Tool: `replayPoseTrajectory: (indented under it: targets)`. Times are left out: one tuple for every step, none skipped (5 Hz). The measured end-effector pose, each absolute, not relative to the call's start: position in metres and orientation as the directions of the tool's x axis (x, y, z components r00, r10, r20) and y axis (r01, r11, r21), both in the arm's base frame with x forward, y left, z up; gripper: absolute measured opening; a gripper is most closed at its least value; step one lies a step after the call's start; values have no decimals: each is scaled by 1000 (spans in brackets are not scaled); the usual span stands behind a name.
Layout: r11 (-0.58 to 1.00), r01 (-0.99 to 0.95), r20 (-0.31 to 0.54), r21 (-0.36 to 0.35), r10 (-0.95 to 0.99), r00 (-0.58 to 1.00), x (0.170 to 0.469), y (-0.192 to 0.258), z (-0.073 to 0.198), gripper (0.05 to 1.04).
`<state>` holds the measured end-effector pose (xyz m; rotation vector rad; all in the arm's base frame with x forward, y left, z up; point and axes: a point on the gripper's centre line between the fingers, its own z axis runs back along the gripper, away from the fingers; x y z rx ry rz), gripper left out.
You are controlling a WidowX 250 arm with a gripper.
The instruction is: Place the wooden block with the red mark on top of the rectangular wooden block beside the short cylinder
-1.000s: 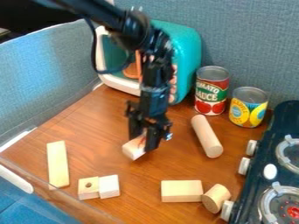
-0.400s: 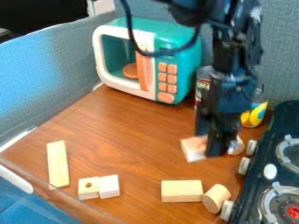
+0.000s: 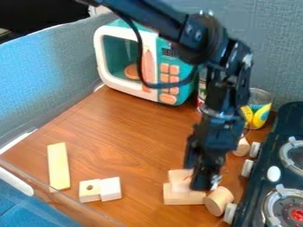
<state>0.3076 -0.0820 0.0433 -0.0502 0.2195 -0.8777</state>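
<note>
Camera view: gripper (image 3: 199, 176) hung at 5 o'clock, fingers part-open, pinching the pale block (image 3: 179, 178) over a rectangular block (image 3: 180, 199). Short cylinder (image 3: 218, 201) sat at the held block's 4 o'clock; toy microwave (image 3: 168, 57) at 12, stove (image 3: 260, 181) at 4.

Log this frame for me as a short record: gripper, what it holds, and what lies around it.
gripper: black, low at front right
held: small pale wooden block
beneath held block: rectangular wooden block; contact unclear
beside that: short wooden cylinder
partly hidden behind gripper: longer wooden cylinder
picture's left: wooden plank; block with a hole beside plain block
back: toy microwave; two cans, partly covered by the arm
picture's right: toy stove
</note>
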Motion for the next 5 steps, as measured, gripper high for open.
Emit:
replayPoseTrajectory:
  targets:
    - [660, 733, -214, -162, -749, 627, 300, -73, 31, 566]
    - [664, 728, -221, -169, -745, 629, 299, -71, 27, 566]
    - [665, 728, -236, -169, -744, 625, 299, -70, 23, 566]
    - [666, 733, -235, -137, -741, 630, 304, -67, 23, 566]
    - [628, 775, -249, -77, -764, 595, 309, -66, 23, 566]
